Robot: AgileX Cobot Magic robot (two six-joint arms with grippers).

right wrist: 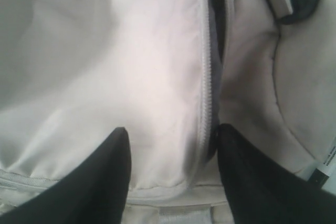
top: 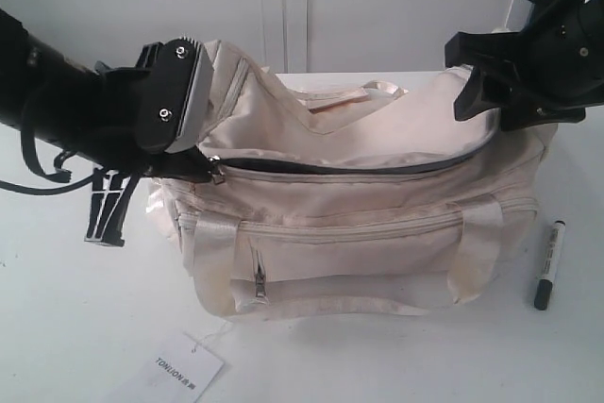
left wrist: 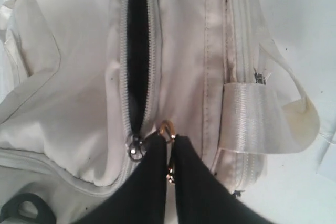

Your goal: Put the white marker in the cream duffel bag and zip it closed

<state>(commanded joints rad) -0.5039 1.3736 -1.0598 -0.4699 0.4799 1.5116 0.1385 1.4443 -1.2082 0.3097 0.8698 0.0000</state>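
The cream duffel bag (top: 359, 224) stands in the middle of the table with its curved top zipper (top: 377, 165) open as a dark slit. My left gripper (top: 204, 166) is at the bag's left end. In the left wrist view it (left wrist: 170, 142) is shut on the gold chain pull (left wrist: 167, 128), right beside the zipper slider (left wrist: 135, 148). My right gripper (top: 470, 82) sits at the bag's raised right end. Its fingers (right wrist: 173, 132) stand wide apart over the fabric beside the zipper's end (right wrist: 209, 103), gripping nothing I can see. The white marker (top: 549, 264) lies on the table right of the bag, and an end of it (right wrist: 324, 165) shows in the right wrist view.
A white paper tag (top: 179, 370) lies on the table in front of the bag. A black part of the gripper hangs under the left arm. The front pocket's zipper pull (top: 260, 280) hangs down. A satin handle strap (left wrist: 262, 124) loops off the bag's side.
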